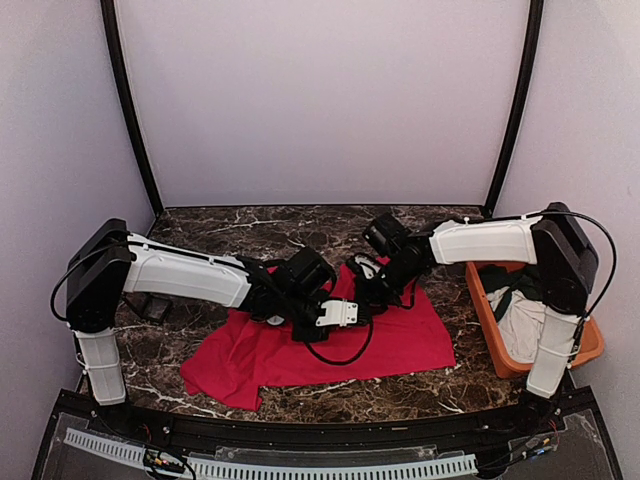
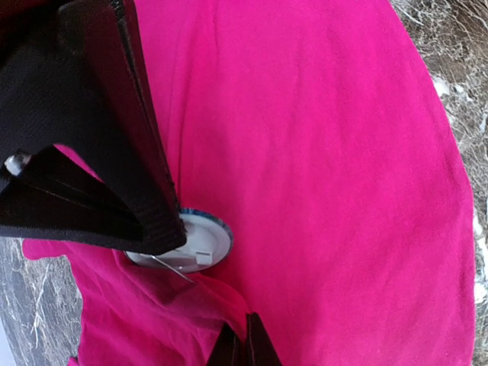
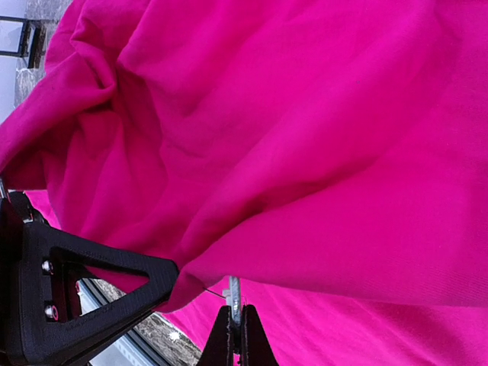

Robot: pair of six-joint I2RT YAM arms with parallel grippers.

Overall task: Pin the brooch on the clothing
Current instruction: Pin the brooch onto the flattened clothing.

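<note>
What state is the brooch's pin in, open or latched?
Open: the thin pin juts free off the brooch, tip toward a fold of the red T-shirt. Whether it has pierced the fabric, cannot tell.

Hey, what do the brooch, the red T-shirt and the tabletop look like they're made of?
Brooch: looks like a metal button badge, its back pale and smooth, with a thin shiny wire pin. T-shirt: soft matte knit, probably cotton, folding and creasing loosely. Tabletop: dark brown with white veins, like polished marble, possibly a laminate imitation.
</note>
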